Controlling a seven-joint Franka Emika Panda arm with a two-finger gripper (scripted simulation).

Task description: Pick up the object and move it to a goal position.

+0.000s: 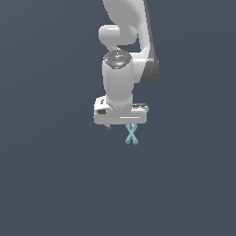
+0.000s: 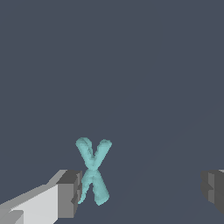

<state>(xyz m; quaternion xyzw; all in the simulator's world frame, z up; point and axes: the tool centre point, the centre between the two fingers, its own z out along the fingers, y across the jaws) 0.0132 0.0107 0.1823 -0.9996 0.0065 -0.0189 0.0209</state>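
The object, a small teal X-shaped piece point(image 1: 131, 134) of two crossed rounded bars, lies on the dark grey floor just below the white hand in the exterior view, toward that view's right. My gripper point(image 1: 120, 125) hangs from the white arm, pointing straight down over it. In the wrist view the gripper point(image 2: 142, 192) is open wide. The teal piece point(image 2: 93, 170) sits between the fingers, right beside one dark finger pad point(image 2: 70, 192) and far from the other pad point(image 2: 214, 190). I cannot tell whether the near pad touches it. No goal marker shows.
A plain dark grey floor point(image 1: 46, 184) fills both views. The white arm's links point(image 1: 124, 32) rise above the hand at the top of the exterior view. Nothing else shows.
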